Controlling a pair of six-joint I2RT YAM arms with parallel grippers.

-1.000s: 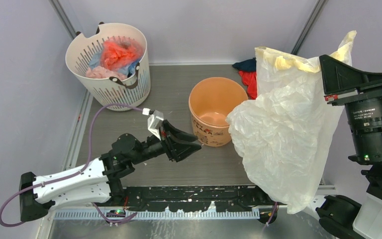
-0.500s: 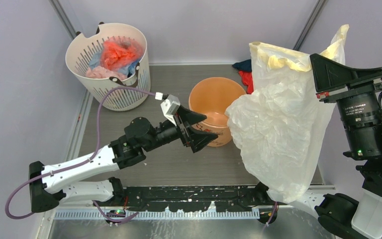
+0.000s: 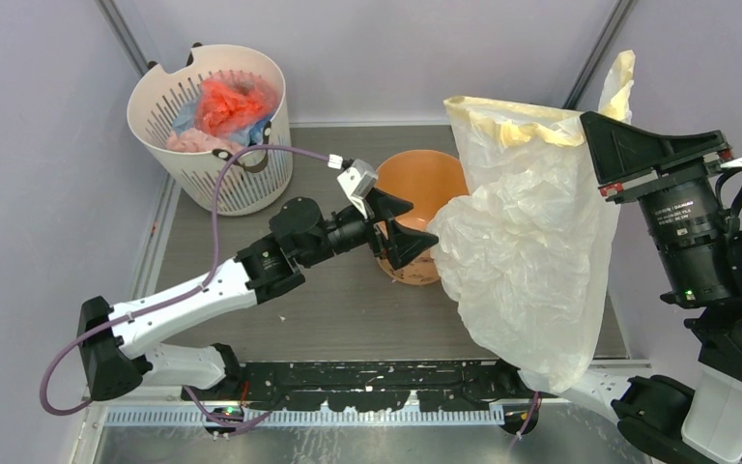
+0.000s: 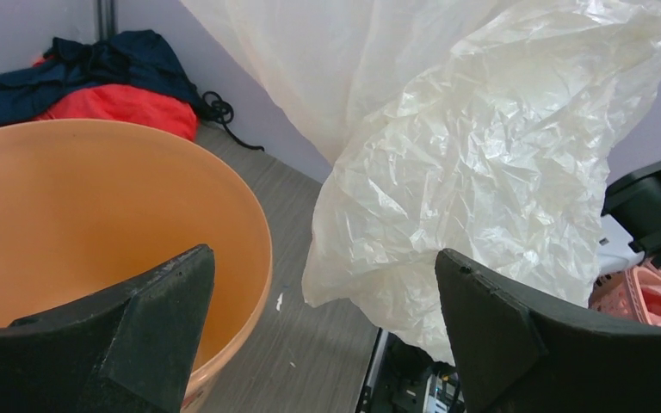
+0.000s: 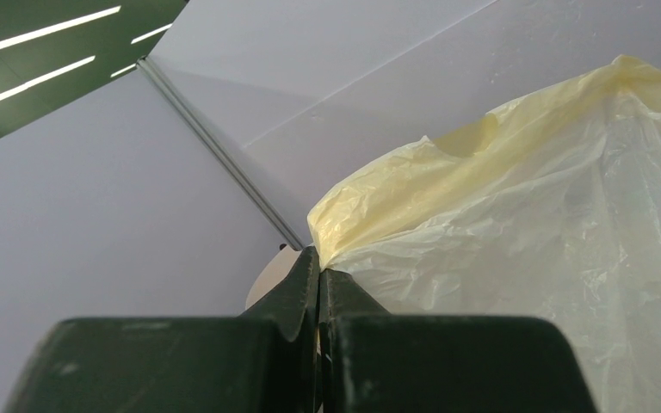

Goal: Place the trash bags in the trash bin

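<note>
One trash bag [image 3: 531, 261] clenched in right jaws; left jaws spread, empty, near one trash bin [image 3: 425, 179].

trash bin [image 3: 423, 174]: right rim was hidden behind trash bag [image 3: 531, 251]; near side largely covered by left gripper [image 3: 424, 222].
cloth heap [image 4: 95, 82]: lower edge was cut off by trash bin rim in left wrist view.
trash bag: top ran past left wrist view's upper edge.

right arm motor [image 3: 688, 232]: small white lettering, too small for you to read.
trash bin [image 3: 425, 179]: no print you can read.
</note>
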